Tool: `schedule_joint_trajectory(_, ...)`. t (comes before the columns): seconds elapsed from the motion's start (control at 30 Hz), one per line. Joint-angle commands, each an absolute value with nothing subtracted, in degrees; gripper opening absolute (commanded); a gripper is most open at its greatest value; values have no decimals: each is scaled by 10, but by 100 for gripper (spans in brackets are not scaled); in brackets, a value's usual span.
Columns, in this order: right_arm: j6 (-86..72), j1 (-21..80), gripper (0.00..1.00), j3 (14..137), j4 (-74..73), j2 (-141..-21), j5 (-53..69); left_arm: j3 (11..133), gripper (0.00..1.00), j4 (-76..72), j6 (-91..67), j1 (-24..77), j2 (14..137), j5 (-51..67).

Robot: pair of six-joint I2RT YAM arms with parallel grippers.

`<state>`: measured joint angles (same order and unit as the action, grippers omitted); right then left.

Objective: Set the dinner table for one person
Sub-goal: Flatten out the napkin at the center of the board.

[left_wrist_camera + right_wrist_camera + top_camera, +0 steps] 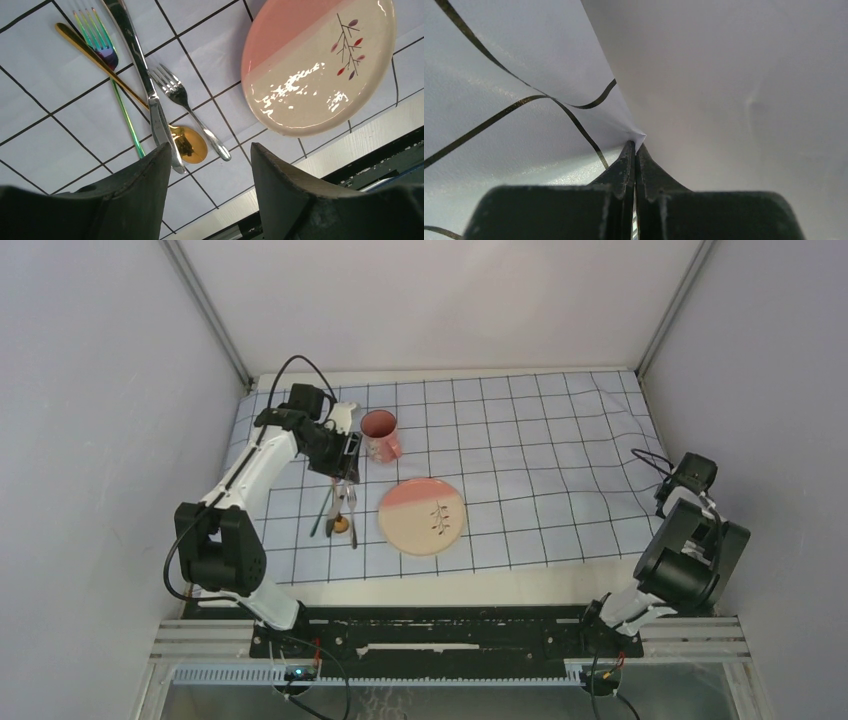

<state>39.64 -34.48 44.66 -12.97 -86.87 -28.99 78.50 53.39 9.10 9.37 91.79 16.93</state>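
**Top view.** Plate (422, 517), pink/cream w/ twig motif, lies flat on the gridded cloth (520, 440). The dinner table (450, 586) shows only as cream strips past the cloth's near and far edges. The rest is under the cloth. Mug (381, 435), pink, stands upright beyond the plate, slightly left. The cutlery reads as one thin bunch just left of the plate; the pcs can just be told apart here.

**Left wrist view.** This view shows the bunch closer up: knife (145, 80), gold spoon (187, 143), rainbow fork (107, 50), silver fork (186, 100). All lie left of the plate and clear of it. Knife and rainbow fork both cross the spoon's handle. The silver fork's handle runs just beside the spoon's bowl.

Left gripper (345, 455) is over the bunch's far end, left of the mug. Jaws partway apart, nothing between them.

**Right wrist view.** Right gripper (634, 146) is well right of the plate, at the cloth's right edge by the wall (744, 75). The top view doesn't resolve its tips. This view shows the jaws pressed together, w/ a point of cloth meeting the tips. Whether the cloth is pinched can't be told.

The mug appears in neither wrist view.
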Motion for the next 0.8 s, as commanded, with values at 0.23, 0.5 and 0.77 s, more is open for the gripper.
schedule_joint_trajectory(0.23,386,-371,0,484,-104,-922,-312,788,64,547,107,106,888,173)
schedule_joint_trajectory(0.5,398,-374,0,443,-126,-868,-296,794,64,551,107,112,887,173)
schedule_joint_trajectory(0.77,404,-384,47,439,-109,-859,-303,791,64,554,112,118,884,173)
